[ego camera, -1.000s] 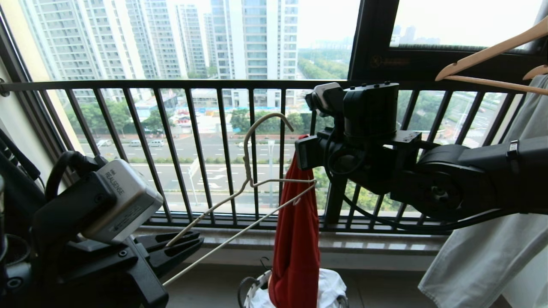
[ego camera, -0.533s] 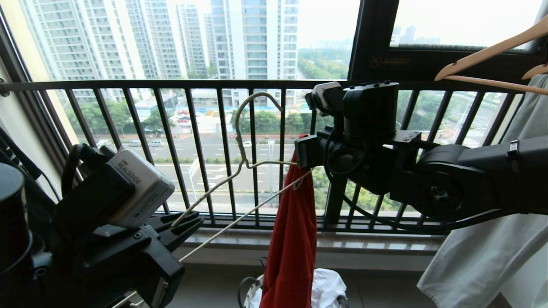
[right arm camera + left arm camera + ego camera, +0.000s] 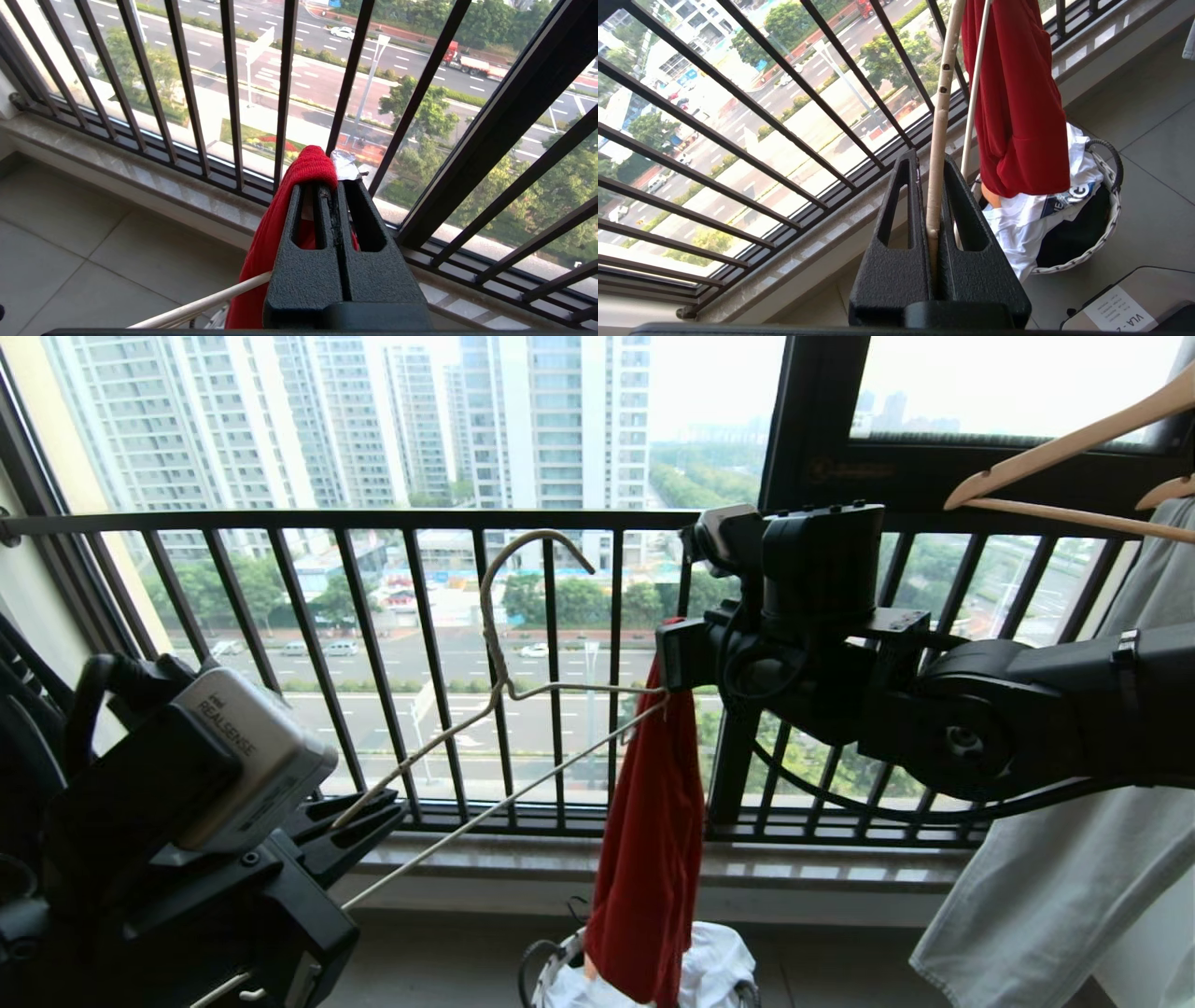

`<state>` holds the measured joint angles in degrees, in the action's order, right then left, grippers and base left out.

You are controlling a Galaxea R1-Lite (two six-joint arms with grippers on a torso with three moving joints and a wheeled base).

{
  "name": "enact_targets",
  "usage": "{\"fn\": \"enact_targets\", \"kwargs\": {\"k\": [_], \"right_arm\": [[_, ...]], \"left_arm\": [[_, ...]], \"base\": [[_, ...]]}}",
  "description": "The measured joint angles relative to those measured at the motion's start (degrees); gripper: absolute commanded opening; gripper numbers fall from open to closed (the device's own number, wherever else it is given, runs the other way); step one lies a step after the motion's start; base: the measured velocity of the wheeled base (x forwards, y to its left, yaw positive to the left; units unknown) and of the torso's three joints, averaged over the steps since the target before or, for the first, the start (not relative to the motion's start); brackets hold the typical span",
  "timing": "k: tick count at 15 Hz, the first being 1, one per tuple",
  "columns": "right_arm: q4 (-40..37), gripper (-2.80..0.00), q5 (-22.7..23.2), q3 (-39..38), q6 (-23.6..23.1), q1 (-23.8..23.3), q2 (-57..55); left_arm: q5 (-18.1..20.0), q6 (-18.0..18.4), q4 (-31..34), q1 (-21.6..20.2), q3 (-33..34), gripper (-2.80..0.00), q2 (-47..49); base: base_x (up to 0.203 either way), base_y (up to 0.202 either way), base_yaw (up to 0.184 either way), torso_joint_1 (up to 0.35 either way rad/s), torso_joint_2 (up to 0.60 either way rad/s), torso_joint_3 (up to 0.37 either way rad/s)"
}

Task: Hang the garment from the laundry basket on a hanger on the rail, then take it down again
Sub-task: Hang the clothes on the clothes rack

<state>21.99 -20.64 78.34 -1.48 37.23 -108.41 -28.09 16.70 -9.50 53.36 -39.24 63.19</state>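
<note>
I see one red garment (image 3: 651, 840) hanging bunched, pinched at its top by my right gripper (image 3: 674, 655), its hem reaching one laundry basket (image 3: 1104, 219). One wire hanger (image 3: 495, 683), clamped in my left gripper (image 3: 930, 186), touches the cloth. Only the head view shows two wooden hangers (image 3: 1064, 453).

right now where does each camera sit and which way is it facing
Head view: high on the robot, facing the window railing; both arms show.
Left wrist view: behind the left gripper, shut on the hanger, looking down toward the laundry basket.
Right wrist view: behind the right gripper, shut on the garment, facing the railing.
All three share the garment and hanger.
</note>
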Motion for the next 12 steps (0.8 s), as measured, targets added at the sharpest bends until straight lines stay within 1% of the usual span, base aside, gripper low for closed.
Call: {"fn": "enact_targets", "kwargs": {"k": [7, 10, 12], "right_arm": [[-0.1, -2.8, 0.0, 0.0, 0.0, -0.5, 0.2], [-1.8, -2.8, 0.2, -0.4, 0.0, 0.1, 0.8], [-2.1, -2.8, 0.2, -0.7, 0.0, 1.0, 1.0]], "left_arm": [[-0.7, 0.4, -0.1, -0.2, 0.2, -2.8, -0.2], [-0.6, -0.3, -0.7, -0.8, 0.2, -2.8, 0.9], [-0.5, -1.9, -0.9, -1.1, 0.1, -2.8, 2.0]], "base": [[0.0, 0.0, 0.0, 0.0, 0.0, 0.0], [0.0, 0.0, 0.0, 0.0, 0.0, 0.0], [0.0, 0.0, 0.0, 0.0, 0.0, 0.0]]}}
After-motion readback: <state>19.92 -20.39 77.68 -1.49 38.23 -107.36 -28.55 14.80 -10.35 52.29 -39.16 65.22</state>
